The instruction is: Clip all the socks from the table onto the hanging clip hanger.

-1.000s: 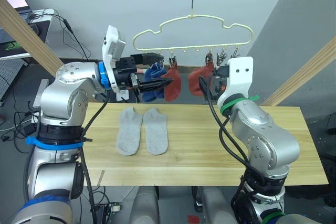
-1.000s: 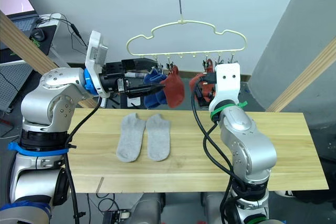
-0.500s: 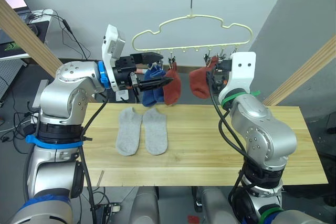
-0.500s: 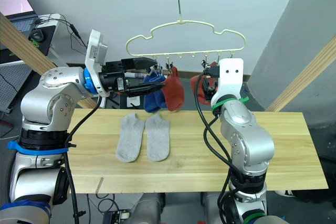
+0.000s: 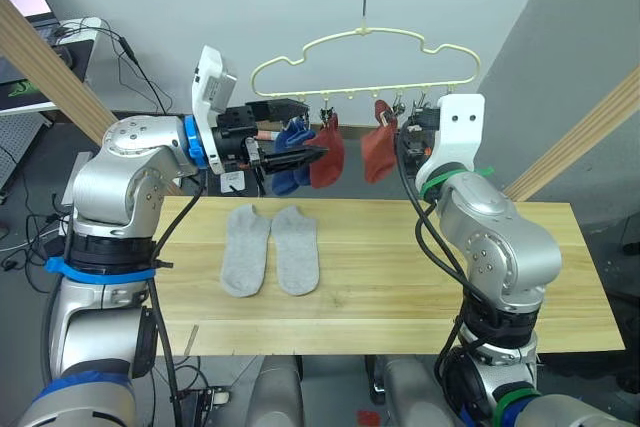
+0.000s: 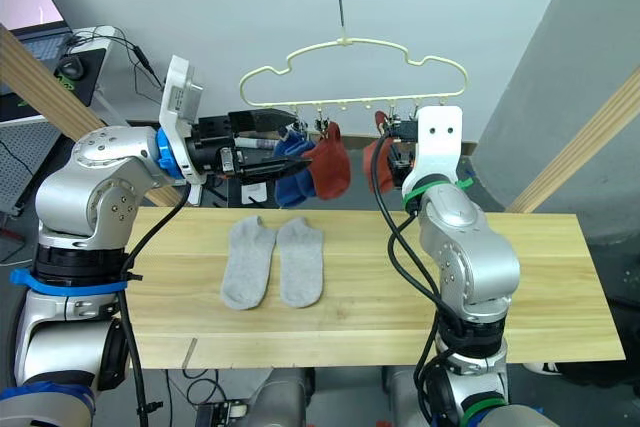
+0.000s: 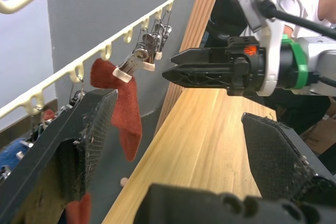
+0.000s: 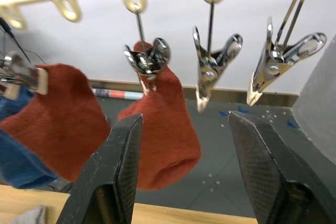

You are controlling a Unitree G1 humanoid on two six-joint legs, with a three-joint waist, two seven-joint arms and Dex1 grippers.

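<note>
Hanging from a thin wire above the far edge of the tabletop, the cream clip hanger with its row of metal clips along the lower bar. Clipped there already: two blue socks toward the robot's left, then a rust red sock, then a second rust red sock near the middle, pinched at its top by a metal clip. Further along toward the right, two bare clips dangling open-ended with nothing in them. Raised level with the clips, the right hand, fingers spread apart and empty in the right wrist view, standing just short of the second red sock and not touching it. Raised from the other side, the left hand, fingers spread wide with the blue socks and first red sock hanging around them, gripping nothing as far as can be seen; whether a finger brushes the fabric cannot be told. Lying flat on the tabletop, side by side and almost touching, two light grey socks, toes toward the robot, well below the hanger and left of centre, apart from both hands.
</note>
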